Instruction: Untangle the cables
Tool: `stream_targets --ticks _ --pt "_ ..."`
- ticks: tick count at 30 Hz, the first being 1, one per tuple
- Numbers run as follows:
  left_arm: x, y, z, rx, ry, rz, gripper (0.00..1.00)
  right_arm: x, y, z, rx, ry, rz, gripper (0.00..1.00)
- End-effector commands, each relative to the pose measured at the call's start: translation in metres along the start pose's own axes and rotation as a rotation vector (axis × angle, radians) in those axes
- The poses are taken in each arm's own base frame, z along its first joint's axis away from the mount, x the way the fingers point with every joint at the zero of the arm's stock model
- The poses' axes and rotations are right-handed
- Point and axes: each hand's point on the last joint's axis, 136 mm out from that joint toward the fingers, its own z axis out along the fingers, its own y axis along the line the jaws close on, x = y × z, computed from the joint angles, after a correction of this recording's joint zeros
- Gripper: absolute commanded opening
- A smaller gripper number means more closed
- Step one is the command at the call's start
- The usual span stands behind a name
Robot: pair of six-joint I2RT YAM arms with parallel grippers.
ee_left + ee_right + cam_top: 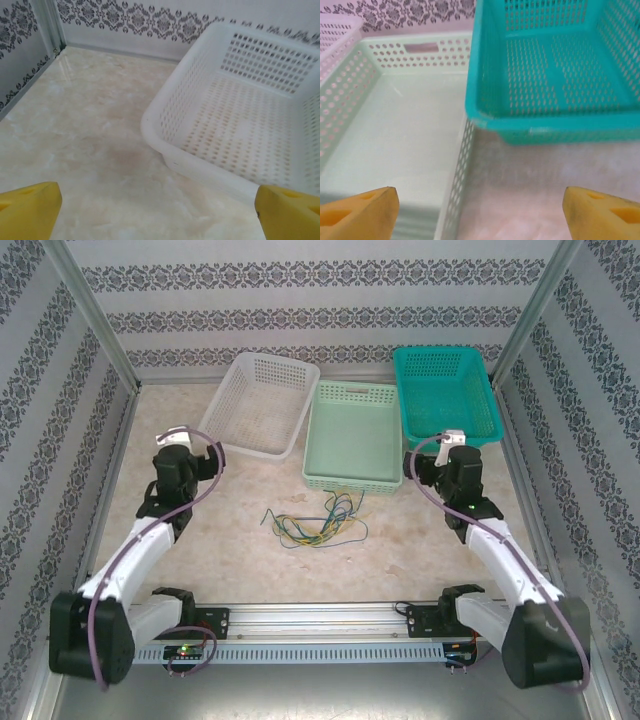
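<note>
The cables [318, 521] lie in a loose tangle of thin green, blue and yellow wires on the beige table, in front of the pale green basket and between the two arms. My left gripper [180, 437] hovers at the left, near the white basket's front corner, well away from the tangle. In the left wrist view that gripper [157, 212] is open, its yellow fingertips [30, 210] wide apart over bare table. My right gripper [455, 438] sits at the teal basket's front edge. It is open in the right wrist view [480, 212], with nothing between the fingers.
Three baskets stand in a row at the back: a white basket [255, 451] [150, 130], a pale green basket [350, 483] [462, 165] and a teal basket [400, 390] [530, 120]. Patterned walls enclose the table.
</note>
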Motion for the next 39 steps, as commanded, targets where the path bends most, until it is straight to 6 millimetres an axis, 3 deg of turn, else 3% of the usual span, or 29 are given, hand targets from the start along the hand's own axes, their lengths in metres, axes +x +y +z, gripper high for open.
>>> stream_targets --ticks 1,7,11,14,18,21,24,28,33,39 --pt "0.041 -0.001 -0.020 0.016 0.160 -0.082 1.00 0.053 0.008 -0.022 -0.023 0.235 0.214 0.84" --pt "0.065 -0.035 -0.032 0.135 0.223 -0.055 1.00 0.092 0.045 -0.041 -0.119 0.330 0.411 0.77" --pt "0.067 -0.074 -0.039 0.235 0.219 0.022 1.00 0.115 0.074 -0.043 -0.115 0.385 0.368 0.76" --pt "0.067 -0.089 -0.039 0.282 0.213 0.026 1.00 0.140 0.083 -0.035 -0.066 0.455 0.355 0.76" --pt "0.059 -0.085 -0.034 0.237 0.204 0.095 1.00 0.152 0.103 -0.024 -0.045 0.499 0.324 0.74" --pt "0.027 -0.073 -0.031 0.131 0.134 0.135 1.00 0.153 0.108 -0.019 -0.007 0.488 0.294 0.72" --pt "0.003 -0.084 -0.025 0.160 0.121 0.135 1.00 0.156 0.109 -0.011 0.005 0.472 0.334 0.68" --pt "0.002 -0.097 -0.008 0.167 0.196 0.134 0.99 0.158 0.106 -0.008 0.036 0.459 0.359 0.67" --pt "0.013 -0.095 0.015 0.118 0.254 0.129 0.99 0.149 0.108 -0.004 0.022 0.412 0.397 0.67" --pt "0.012 -0.090 0.043 0.089 0.286 0.093 0.99 0.159 0.121 0.005 0.020 0.506 0.353 0.61"
